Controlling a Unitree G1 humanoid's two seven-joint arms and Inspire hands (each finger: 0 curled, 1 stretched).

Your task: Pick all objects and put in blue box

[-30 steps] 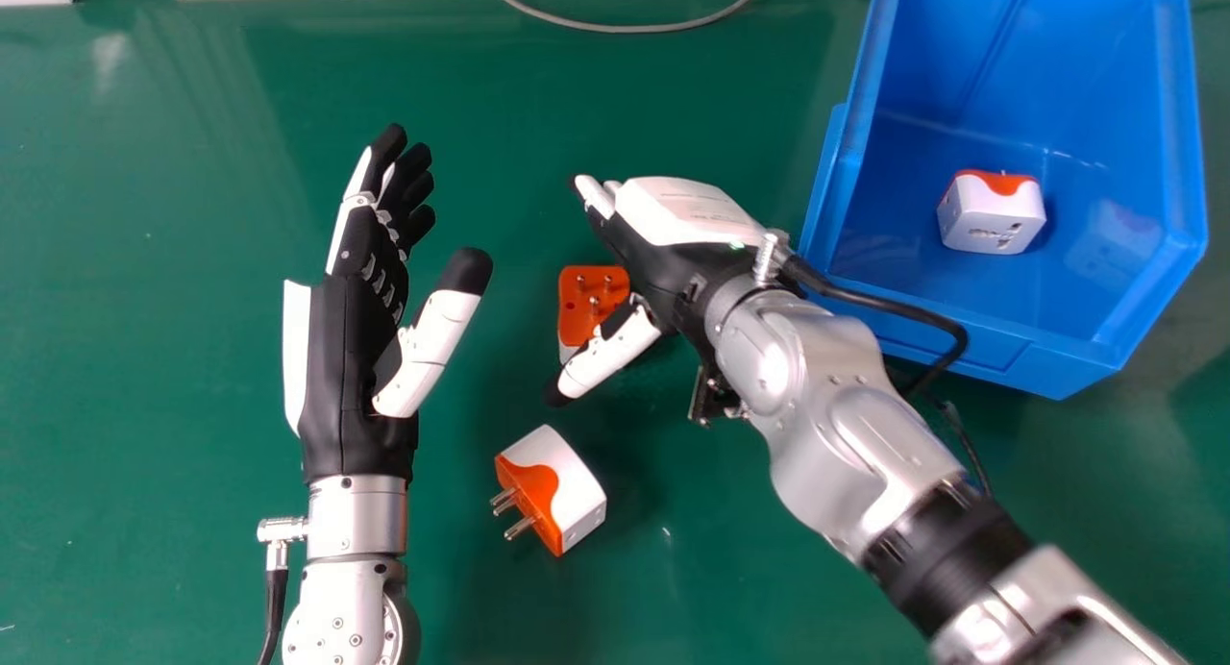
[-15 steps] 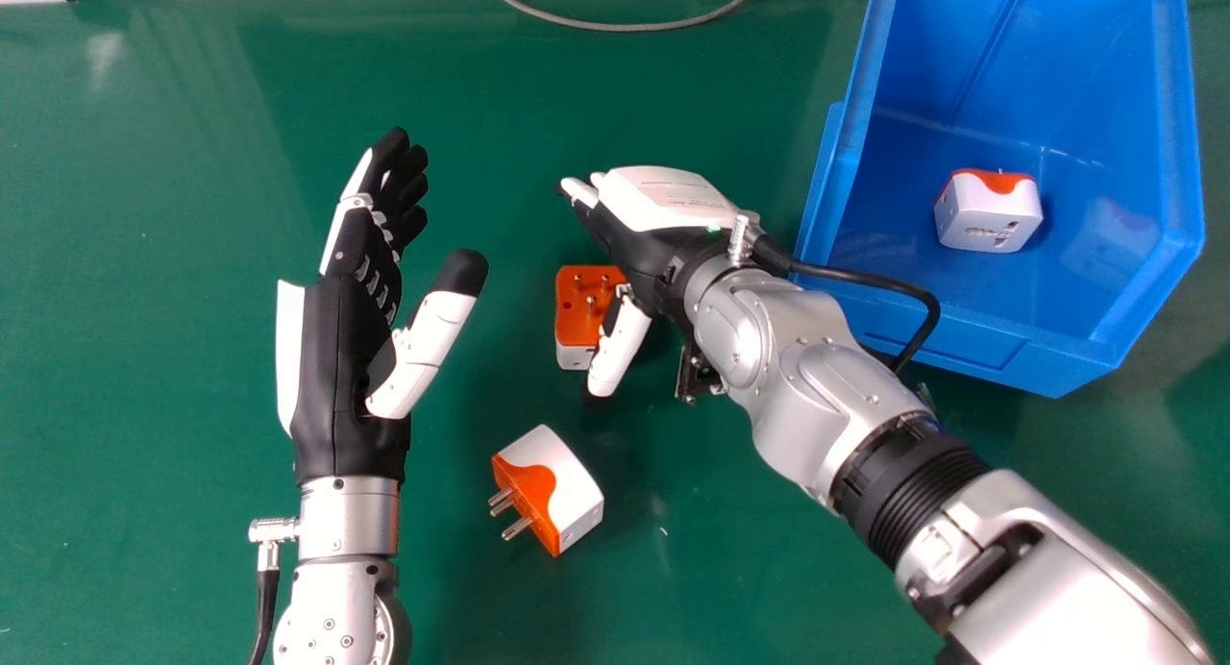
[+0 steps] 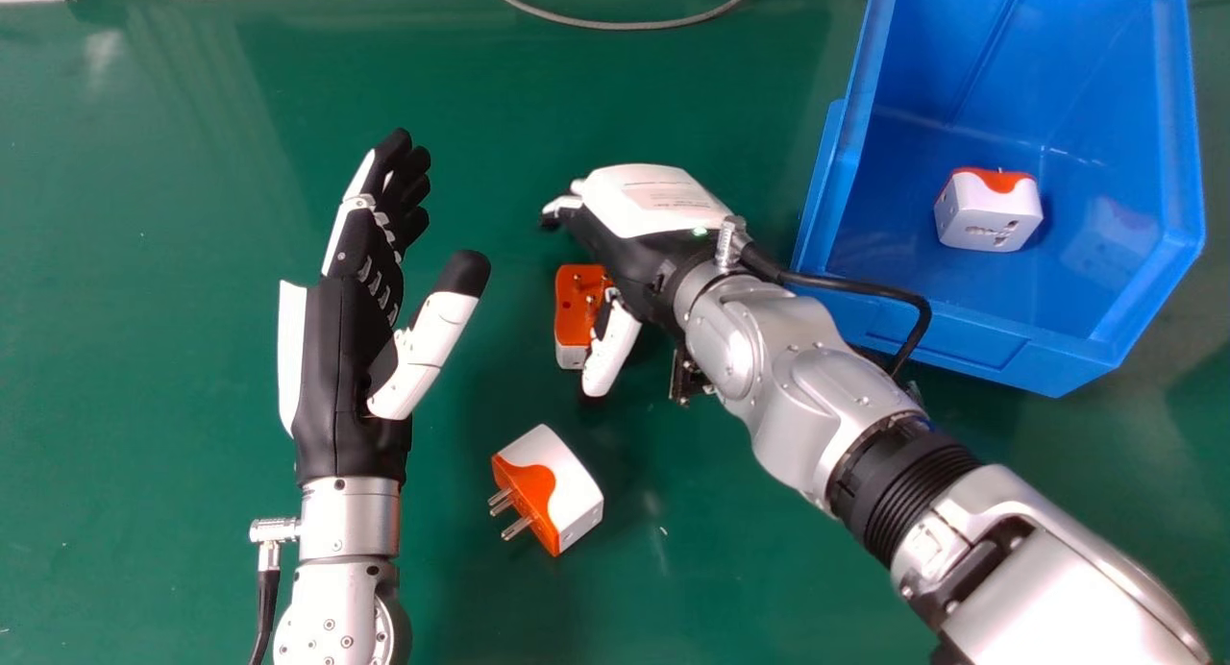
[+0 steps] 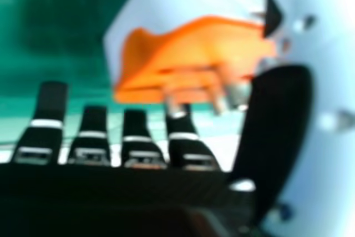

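R hand point(image 3: 653, 199) was held low over the counter point(image 3: 192, 406), its fingers extended and unclenched w/ nothing gripped; thumb point(image 3: 612, 353) was set apart from them, prob. so the pronged plug adapter point(image 3: 575, 309) could be taken in between. That adapter was partly covered by the hand, its prongs pointed up; whether it was touched could not be told. Prongs-up, its block sides were left free for a squeeze, though a pin might be snagged by the thumb.

The 2nd adapter point(image 3: 577, 482) was laid on its side nearer the robot, prongs aimed L, prob. to be fetched next. One adapter point(image 3: 988, 218) was already placed in the blue box point(image 3: 961, 331), which was sited on the R, presumably for a short carry by that arm. L hand point(image 3: 351, 367) was kept open & empty, well clear of the box, i.e. not needed for this pick.
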